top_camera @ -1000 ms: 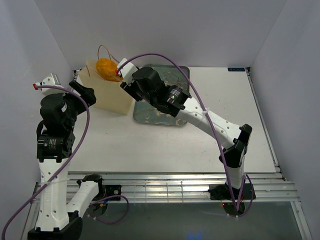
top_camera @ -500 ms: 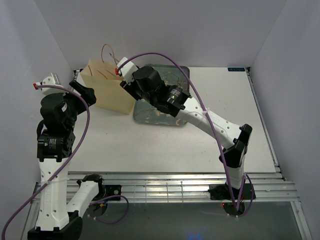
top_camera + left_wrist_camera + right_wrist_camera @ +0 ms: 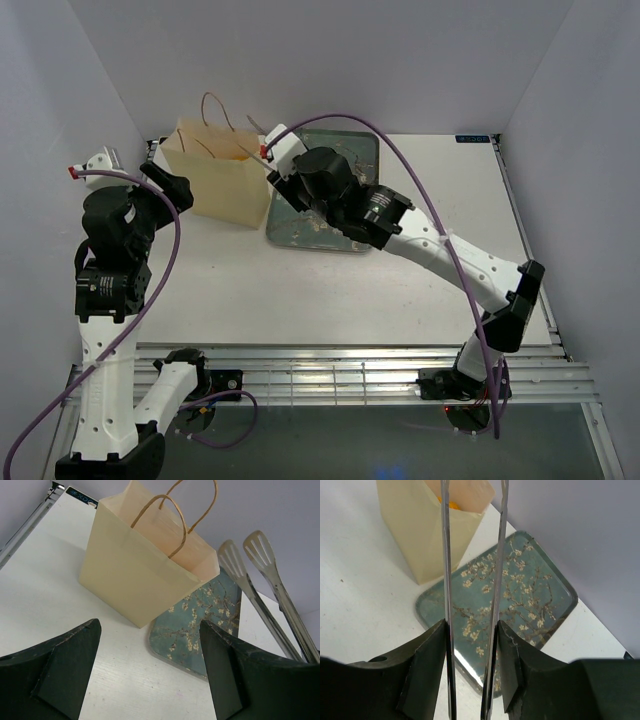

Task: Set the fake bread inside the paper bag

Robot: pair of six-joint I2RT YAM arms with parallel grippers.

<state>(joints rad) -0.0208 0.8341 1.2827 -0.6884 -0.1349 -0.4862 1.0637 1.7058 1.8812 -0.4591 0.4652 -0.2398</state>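
The orange oval loaf (image 3: pixel 451 503) now sits inside the cream paper bag (image 3: pixel 422 535). The right gripper (image 3: pixel 470 630), clamping bare metal tongs (image 3: pixel 446 580), has withdrawn. The left gripper (image 3: pixel 150 655) is spread. Placement is likely complete.

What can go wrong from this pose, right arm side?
1. The tongs in the right gripper reach up beside the mouth of the paper bag; a sideways pull-back could catch a cord handle and drag it.
2. The bag stands free, the open left gripper apart from it; a bump might tip it and spill the orange loaf.
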